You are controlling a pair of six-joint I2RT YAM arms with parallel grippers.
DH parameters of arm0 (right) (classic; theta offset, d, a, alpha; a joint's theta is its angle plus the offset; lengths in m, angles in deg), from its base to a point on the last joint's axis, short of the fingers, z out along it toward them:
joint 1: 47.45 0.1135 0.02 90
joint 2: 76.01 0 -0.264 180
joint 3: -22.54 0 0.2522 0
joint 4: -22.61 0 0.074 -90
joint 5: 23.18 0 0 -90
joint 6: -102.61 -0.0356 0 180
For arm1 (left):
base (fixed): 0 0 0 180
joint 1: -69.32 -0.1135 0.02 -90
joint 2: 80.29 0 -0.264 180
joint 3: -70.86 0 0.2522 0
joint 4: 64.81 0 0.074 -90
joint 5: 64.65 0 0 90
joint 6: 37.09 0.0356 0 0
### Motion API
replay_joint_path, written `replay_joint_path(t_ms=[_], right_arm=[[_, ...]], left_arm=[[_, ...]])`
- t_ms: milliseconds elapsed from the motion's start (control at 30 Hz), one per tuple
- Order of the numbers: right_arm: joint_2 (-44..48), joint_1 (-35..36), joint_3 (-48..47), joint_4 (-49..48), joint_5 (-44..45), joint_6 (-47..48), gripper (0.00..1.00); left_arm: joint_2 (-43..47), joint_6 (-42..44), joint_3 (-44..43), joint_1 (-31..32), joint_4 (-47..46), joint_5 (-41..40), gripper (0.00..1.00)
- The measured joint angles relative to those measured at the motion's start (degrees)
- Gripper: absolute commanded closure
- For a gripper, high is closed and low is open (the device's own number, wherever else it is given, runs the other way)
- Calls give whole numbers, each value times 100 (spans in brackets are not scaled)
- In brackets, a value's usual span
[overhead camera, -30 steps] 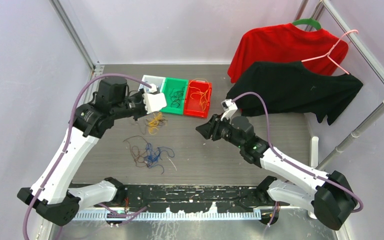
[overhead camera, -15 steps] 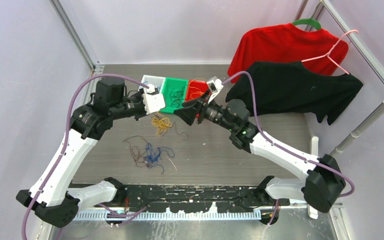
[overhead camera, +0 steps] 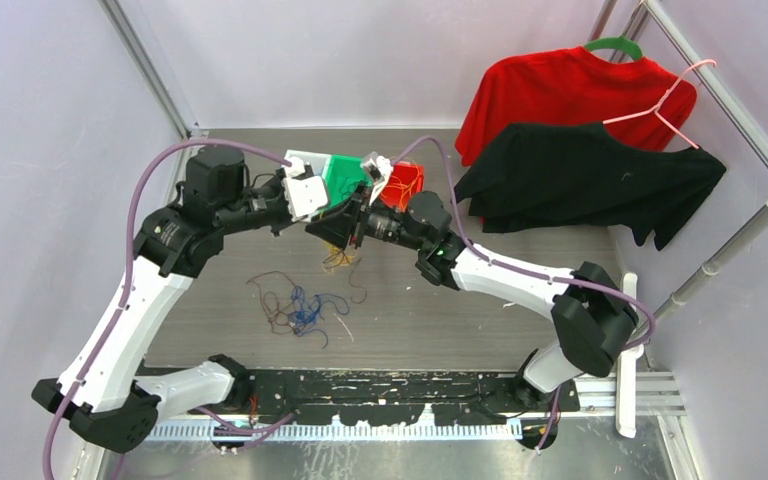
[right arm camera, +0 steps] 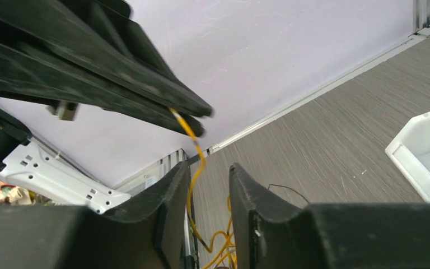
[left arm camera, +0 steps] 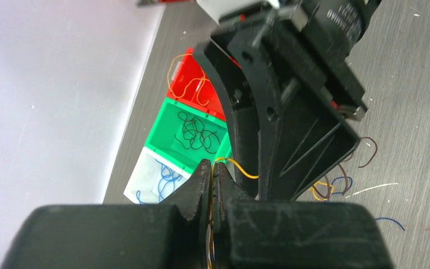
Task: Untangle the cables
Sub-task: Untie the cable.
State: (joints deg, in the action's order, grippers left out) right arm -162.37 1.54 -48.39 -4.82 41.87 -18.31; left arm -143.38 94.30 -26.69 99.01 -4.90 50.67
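Three | white bin [left arm camera: 136, 188]: blue cables [left arm camera: 165, 179]; green bin [left arm camera: 171, 130]: black cables [left arm camera: 197, 133]; red bin [left arm camera: 208, 104]: orange cables [left arm camera: 187, 84] | left claw [left arm camera: 211, 174] clamps yellow cable [left arm camera: 238, 167]; right claw [right arm camera: 210, 168] agape

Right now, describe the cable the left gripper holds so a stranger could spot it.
Find the green bin at the back; just before it the left gripper and right gripper meet. The yellow cable is the strand pinched in the left gripper, passing between the right gripper's open fingers. Unlike the blue-and-brown tangle lying on the table, it is lifted.

Robot lab cell: plain walls [overhead camera: 360, 60], aluminium framing [overhead camera: 152, 72].
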Motion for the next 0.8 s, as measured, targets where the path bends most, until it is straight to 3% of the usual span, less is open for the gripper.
replay_joint_path(t_ms=[200,400,800], right_arm=[[-293,-4,105,-367,2,-254,73],[-208,-9,772,-625,190,-214,75],[365,-11,1928,413,868,514,76]], left_arm=[[-63,-203,-402,4,0,24,100],[-424,-474,-1134,4,72,11,100],[-872,-949,-2531,4,-444,-240,100]])
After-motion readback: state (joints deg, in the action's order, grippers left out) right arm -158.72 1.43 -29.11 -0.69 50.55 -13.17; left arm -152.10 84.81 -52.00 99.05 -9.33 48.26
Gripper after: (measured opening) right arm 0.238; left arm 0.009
